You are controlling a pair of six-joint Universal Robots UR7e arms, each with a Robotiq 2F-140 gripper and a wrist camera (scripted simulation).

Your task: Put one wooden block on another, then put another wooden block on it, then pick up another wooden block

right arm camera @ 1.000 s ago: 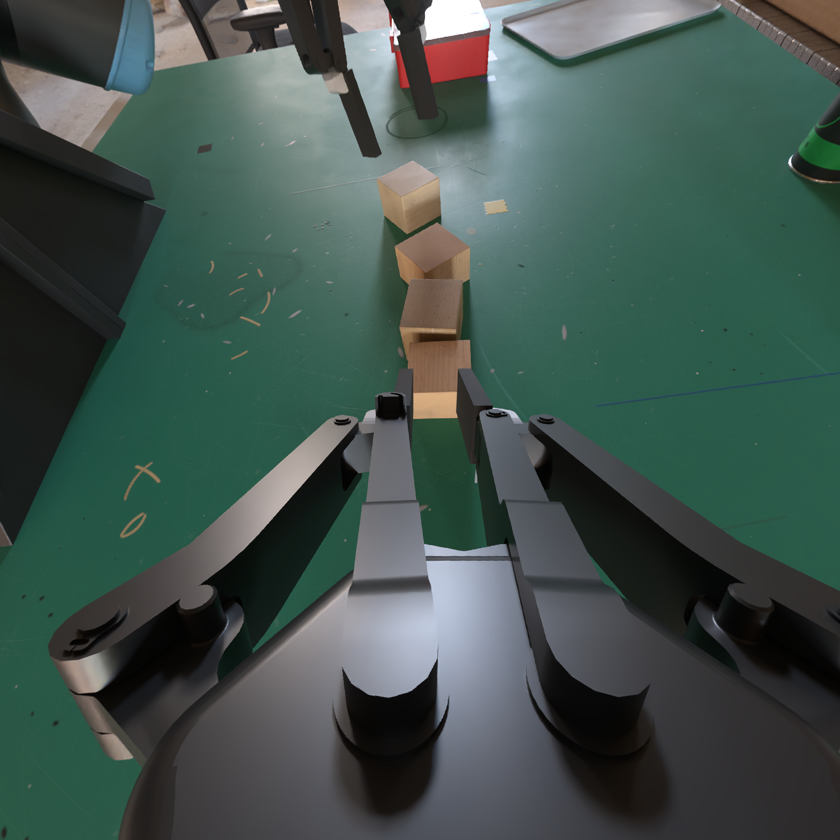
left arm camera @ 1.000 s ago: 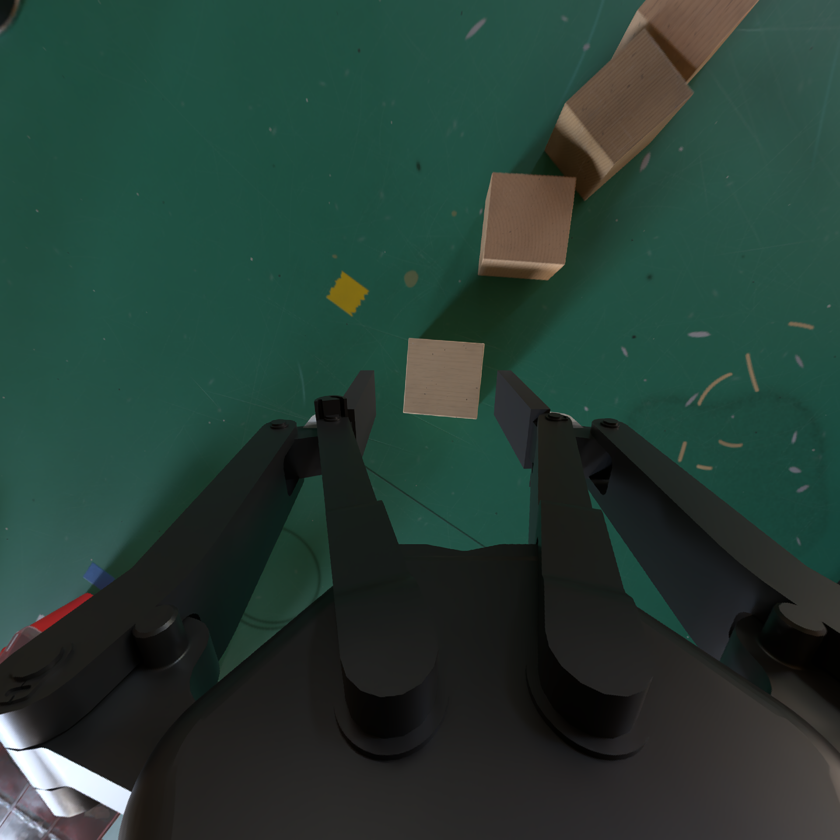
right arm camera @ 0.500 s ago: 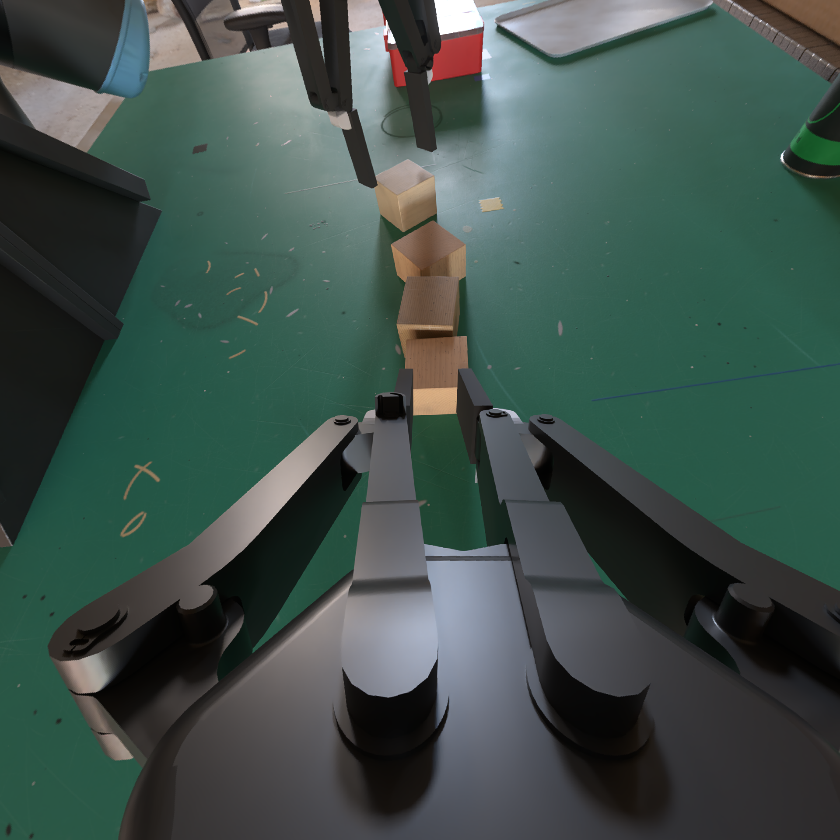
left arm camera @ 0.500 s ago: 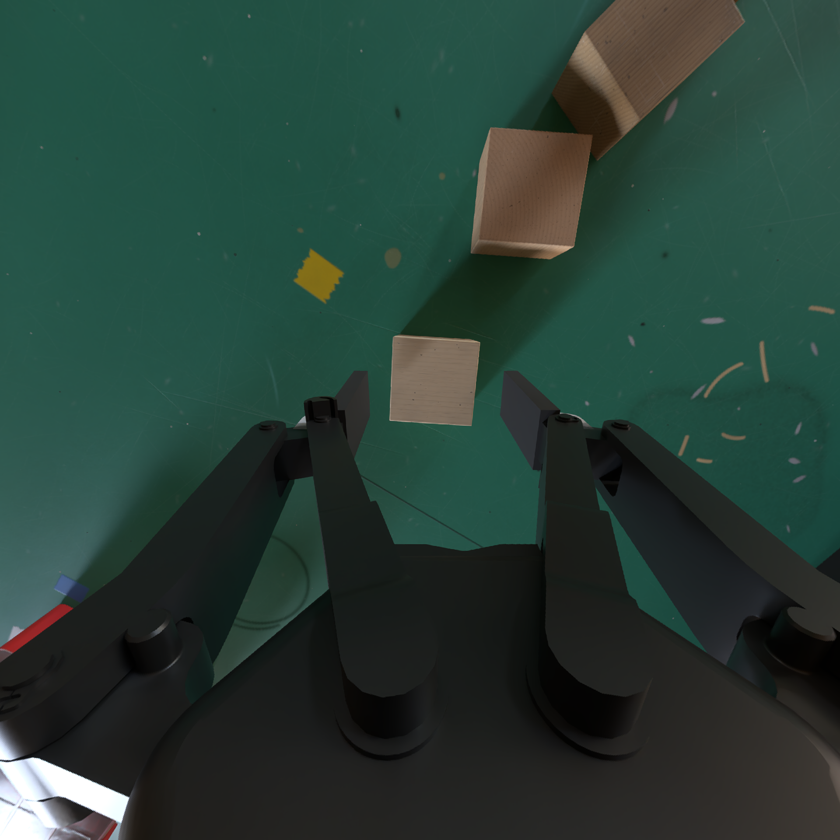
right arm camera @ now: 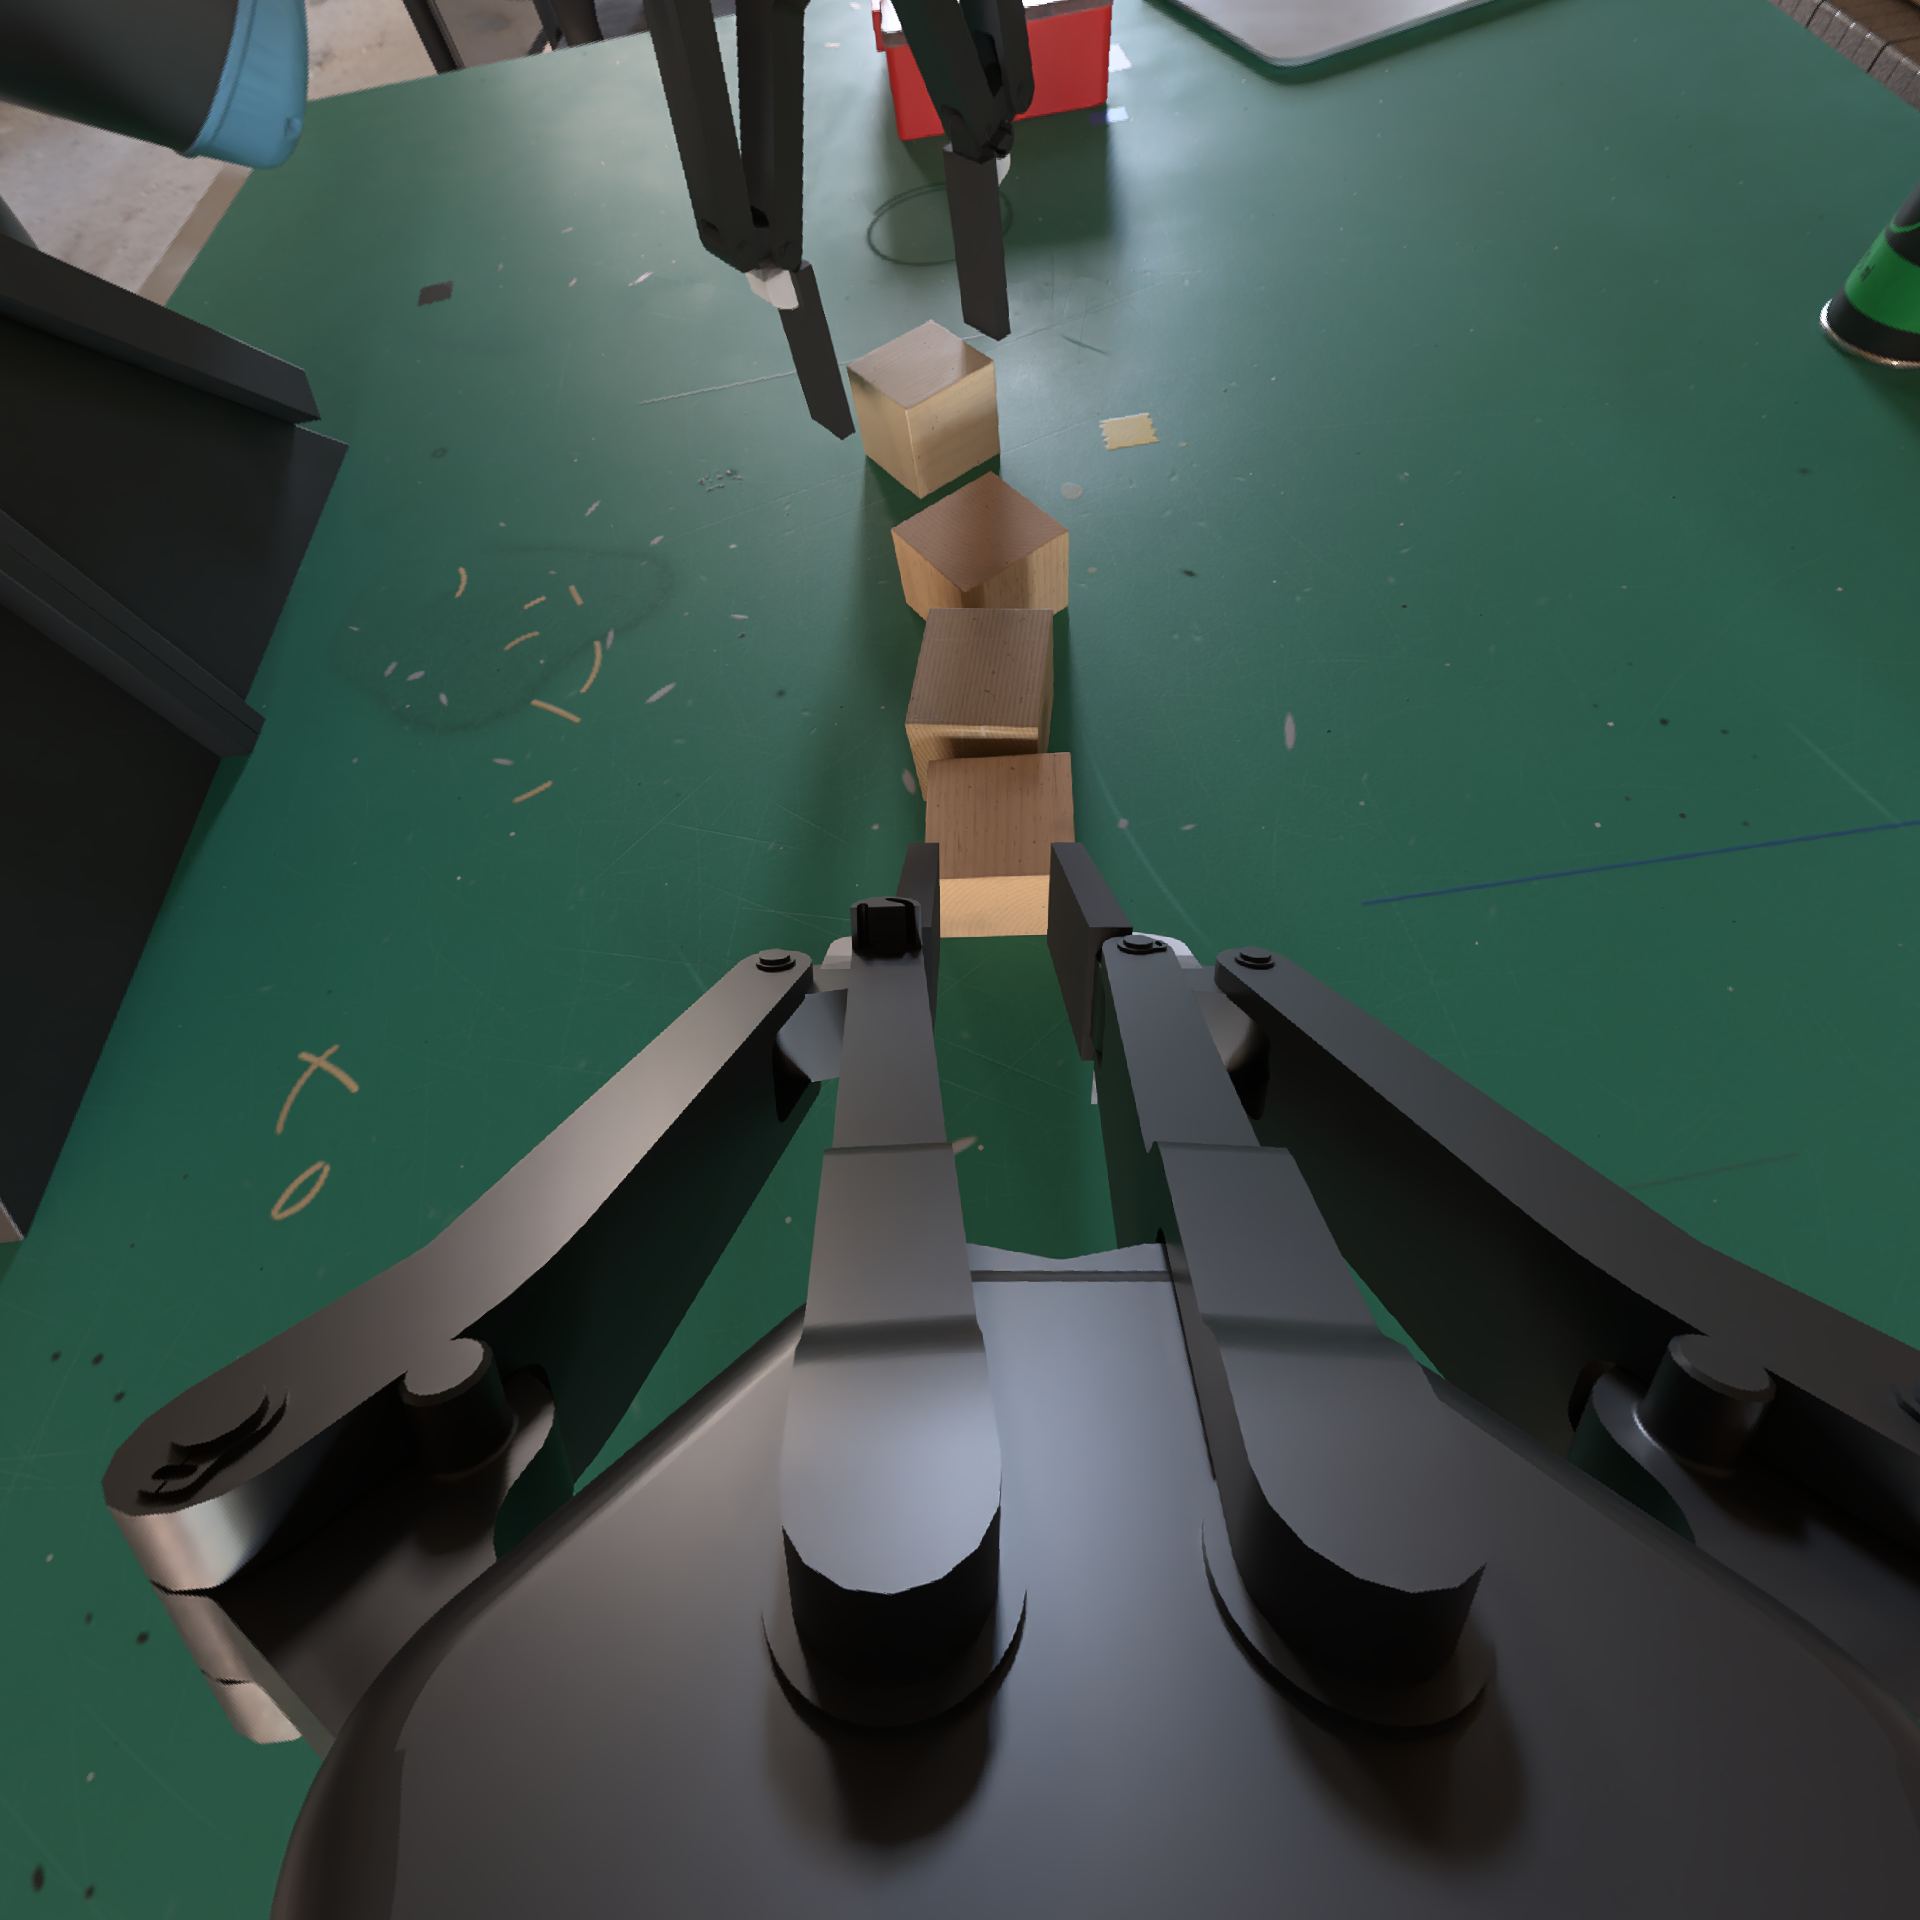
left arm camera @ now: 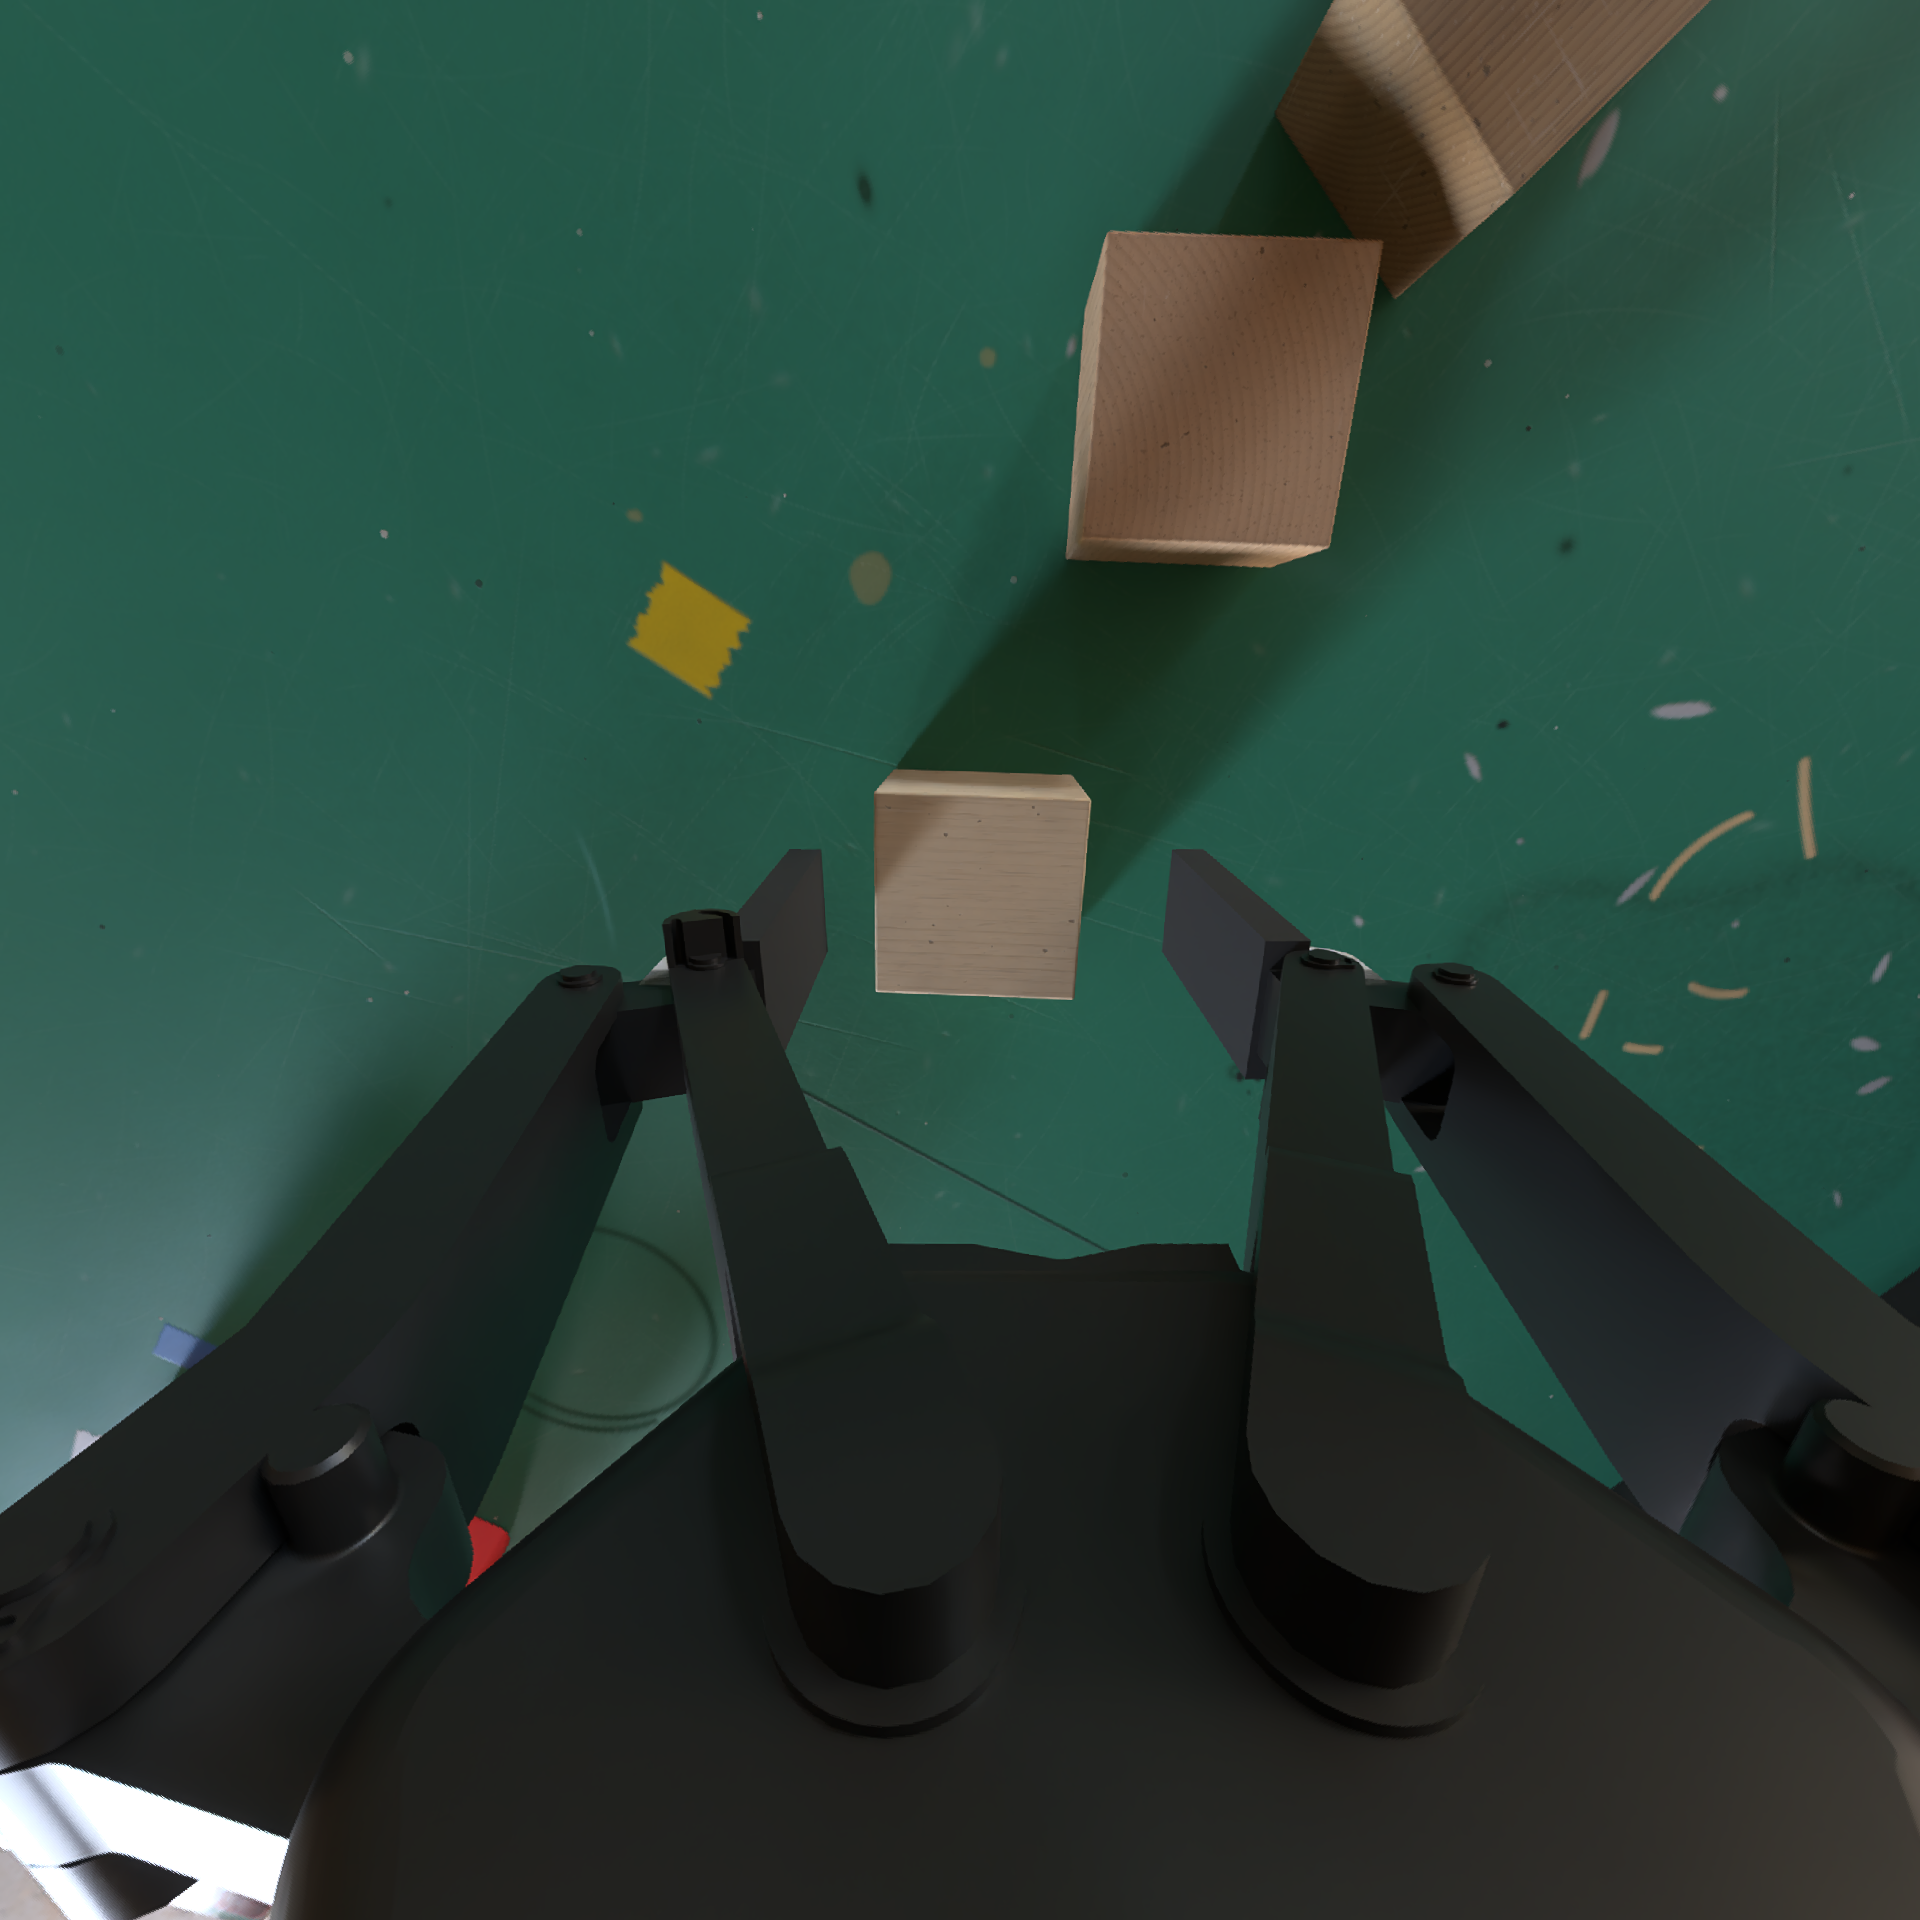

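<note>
Several wooden blocks lie in a row on the green table point(right arm camera: 1455, 623). My right gripper point(right arm camera: 995, 894) is partly open just short of the nearest block point(right arm camera: 997, 816). Behind it lie a second block point(right arm camera: 982, 670) and a third, turned block point(right arm camera: 977, 540). The far, pale block point(right arm camera: 925, 416) sits between the fingers of my left gripper point(right arm camera: 914, 379). In the left wrist view my left gripper point(left arm camera: 995, 904) is open around this pale block point(left arm camera: 977, 883), with a gap on each side. The third block point(left arm camera: 1216, 395) and the second block point(left arm camera: 1455, 114) lie beyond it.
A red box point(right arm camera: 997, 62) stands behind the left gripper, and a grey tray point(right arm camera: 1351, 31) lies at the back right. A green and black object point(right arm camera: 1881, 301) is at the right edge. A dark structure point(right arm camera: 125, 520) lines the left side. Yellow tape point(left arm camera: 688, 629) is stuck to the table.
My left gripper has come down over the pale far block, and its open fingers now flank it. My right gripper has stayed partly open just short of the nearest block and has barely moved.
</note>
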